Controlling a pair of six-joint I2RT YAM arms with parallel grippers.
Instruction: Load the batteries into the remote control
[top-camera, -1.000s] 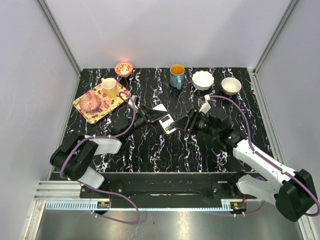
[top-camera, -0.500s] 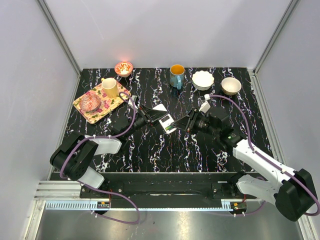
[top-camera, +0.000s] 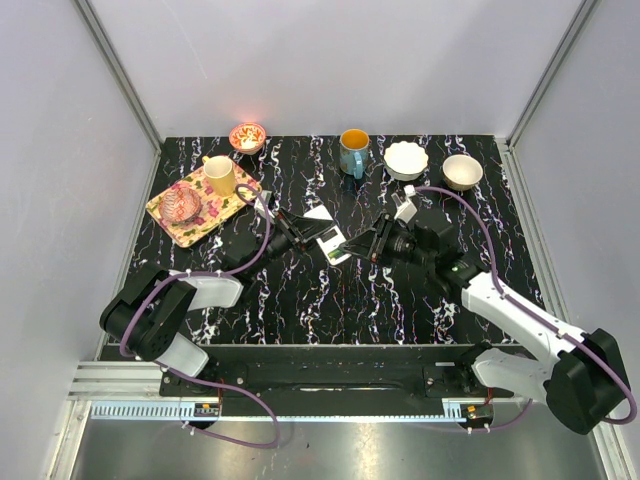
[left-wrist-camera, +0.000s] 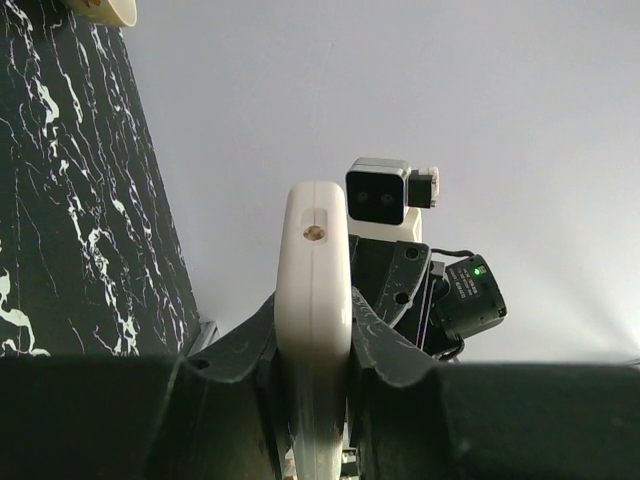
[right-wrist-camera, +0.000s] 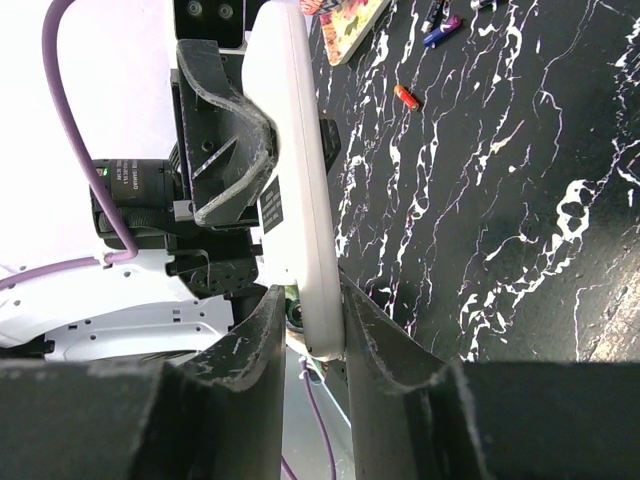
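My left gripper (top-camera: 305, 232) (left-wrist-camera: 313, 325) is shut on the white remote control (top-camera: 328, 238), holding it edge-on above the table; its rounded end (left-wrist-camera: 314, 270) shows in the left wrist view. My right gripper (top-camera: 355, 245) (right-wrist-camera: 305, 310) is closed around the remote's other end (right-wrist-camera: 295, 200). The greenish battery (right-wrist-camera: 293, 312) (top-camera: 336, 251) is pinched between one finger and the remote's face; the other finger presses the remote's opposite side. The reddish battery (right-wrist-camera: 405, 96) lies loose on the black table.
A floral tray (top-camera: 200, 215) at the back left holds a yellow cup (top-camera: 220, 175) and a pink glass dish (top-camera: 183, 203). Along the back stand a small orange bowl (top-camera: 247, 135), a blue mug (top-camera: 353, 150), a white bowl (top-camera: 406, 158) and a tan bowl (top-camera: 462, 171).
My right gripper has moved left, from beside the remote to around its end, with the greenish battery against it. The left gripper has kept its hold, shifting slightly.
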